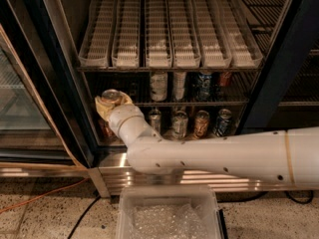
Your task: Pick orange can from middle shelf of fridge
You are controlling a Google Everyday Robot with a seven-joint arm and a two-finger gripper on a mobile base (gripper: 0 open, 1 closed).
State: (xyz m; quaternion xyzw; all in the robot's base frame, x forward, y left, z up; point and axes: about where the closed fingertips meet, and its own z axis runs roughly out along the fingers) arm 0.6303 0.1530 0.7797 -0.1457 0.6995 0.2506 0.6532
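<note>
1. Camera view: the gripper (111, 105) is inside the fridge (59, 78), at the left front end of the middle shelf (199, 103). Its tan fingers (102, 108) are clamped around the orange can (110, 93). Only the silver lid shows above them.
2. My read on handling: light, thin-walled, slick aluminium that dents if over-squeezed. Hold mid-body with moderate force.
3. Edges: the shelf's front rail is just below, the white glide trays (164, 39) are close above and behind, and the fridge's side is just left.
4. Open room is straight out the front. The neighbouring cans (159, 85) stand apart to the right.
</note>
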